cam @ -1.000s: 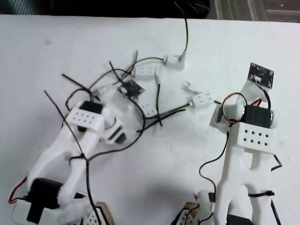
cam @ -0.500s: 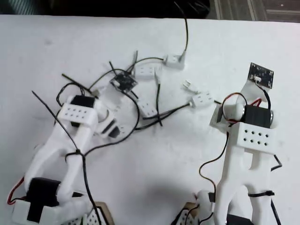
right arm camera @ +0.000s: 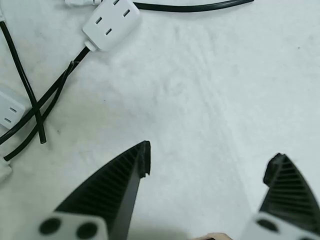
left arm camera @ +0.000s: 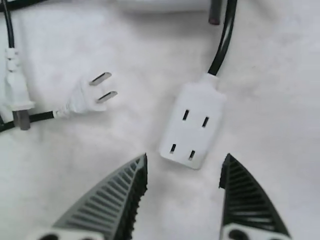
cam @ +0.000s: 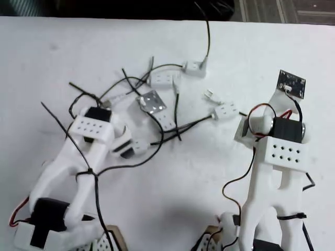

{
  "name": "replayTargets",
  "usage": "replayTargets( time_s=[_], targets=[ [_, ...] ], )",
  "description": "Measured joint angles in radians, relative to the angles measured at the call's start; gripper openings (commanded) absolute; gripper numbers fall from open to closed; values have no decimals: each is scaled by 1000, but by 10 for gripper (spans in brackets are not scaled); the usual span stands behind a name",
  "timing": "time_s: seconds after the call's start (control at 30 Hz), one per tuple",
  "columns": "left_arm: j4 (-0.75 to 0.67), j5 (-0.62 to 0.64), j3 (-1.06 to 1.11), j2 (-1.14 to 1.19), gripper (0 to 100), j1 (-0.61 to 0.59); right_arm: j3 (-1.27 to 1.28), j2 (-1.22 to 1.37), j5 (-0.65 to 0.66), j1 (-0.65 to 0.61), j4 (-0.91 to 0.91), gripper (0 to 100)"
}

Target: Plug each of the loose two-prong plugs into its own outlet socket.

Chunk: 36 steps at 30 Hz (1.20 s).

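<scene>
As the left tool (left arm camera: 185, 158) is wide open and empty, close it squarely across the outlet socket (left arm camera: 192, 125) ahead.

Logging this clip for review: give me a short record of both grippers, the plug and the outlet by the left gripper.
left gripper: open, holding nothing, its fingertips just short of the outlet block
outlet block: white, black cord, flat on the table, slots up and empty
loose plug: white, two prongs, lying beside the block, unplugged
right gripper: open, empty, above bare table; second outlet block farther off
</scene>
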Motion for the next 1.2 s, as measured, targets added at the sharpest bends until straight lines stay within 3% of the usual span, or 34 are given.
replayTargets(
  time_s=[0.3, 0.47, 0.67, 0.87, 1.2],
  targets=[
    [-26, -15, -5, 18, 245, 35, 0, 0, 0, 0, 0, 358],
    [-28, -35, -89, 155, 240, 35, 0, 0, 0, 0, 0, 358],
    [51, -35, -213, 327, 146, 37, 0, 0, 0, 0, 0, 358],
    [110, -34, -244, 353, 68, 41, 0, 0, 0, 0, 0, 358],
    [206, 301, -250, 353, 33, 150, 0, 0, 0, 0, 0, 358]
  ],
)
